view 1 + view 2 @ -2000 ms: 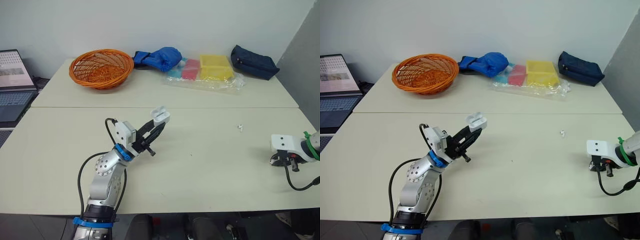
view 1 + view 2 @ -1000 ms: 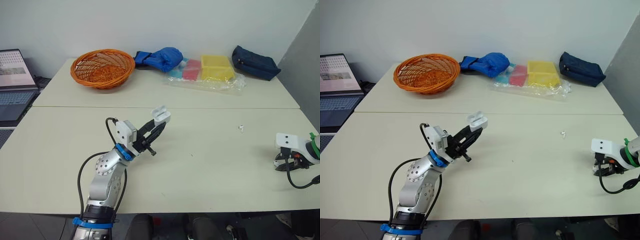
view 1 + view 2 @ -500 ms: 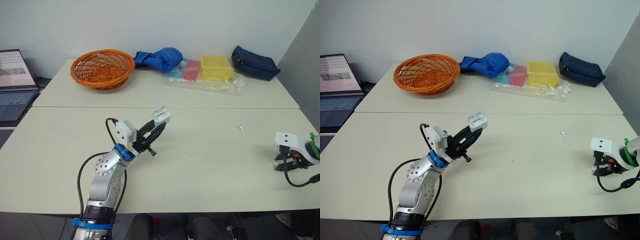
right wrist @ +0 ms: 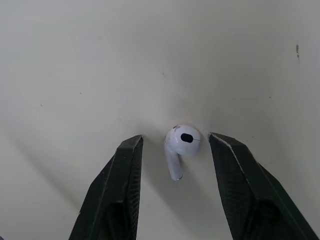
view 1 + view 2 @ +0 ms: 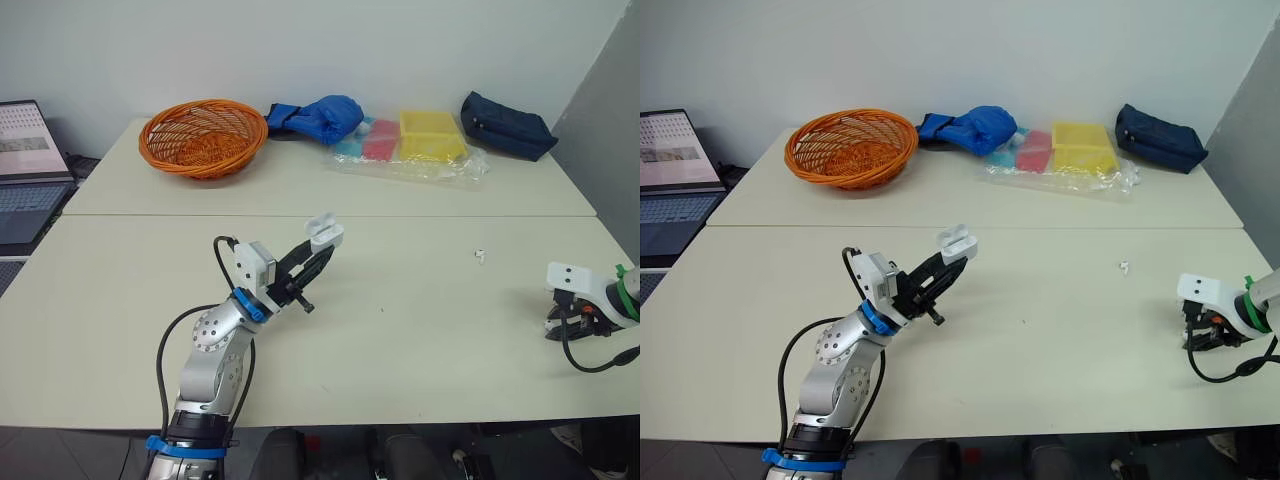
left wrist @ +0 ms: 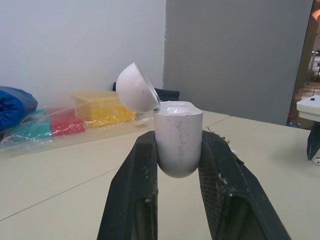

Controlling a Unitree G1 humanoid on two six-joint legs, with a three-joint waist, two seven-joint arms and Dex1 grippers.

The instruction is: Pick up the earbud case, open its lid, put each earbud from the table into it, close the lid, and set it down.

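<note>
Status: the left gripper [image 5: 318, 250] is pinching the earbud case [image 6: 177, 137] by its lower body and holding it up off the table [image 5: 420, 330], left of centre. The lid [image 6: 135, 95] is flipped open and tilted back, so pick-up and lid opening look done. Neither earbud is in yet, since both are on the table. One earbud [image 4: 181, 142] lies at the near right, between the spread fingers [image 4: 125, 170] of the right gripper [image 5: 560, 325]. The gripper is down at the table surface and the fingers straddle the bud with a gap on both sides, no contact visible. The second earbud [image 5: 481, 256] sits further from the robot, right of centre, well apart from both grippers. My read is that we're at the first grasp, under halfway through. What's left: close on this bud, carry it over to the case and seat it, repeat for the second bud, shut the lid, set the case down. The bud is small and lies flat, so it could slip when the fingers close.
</note>
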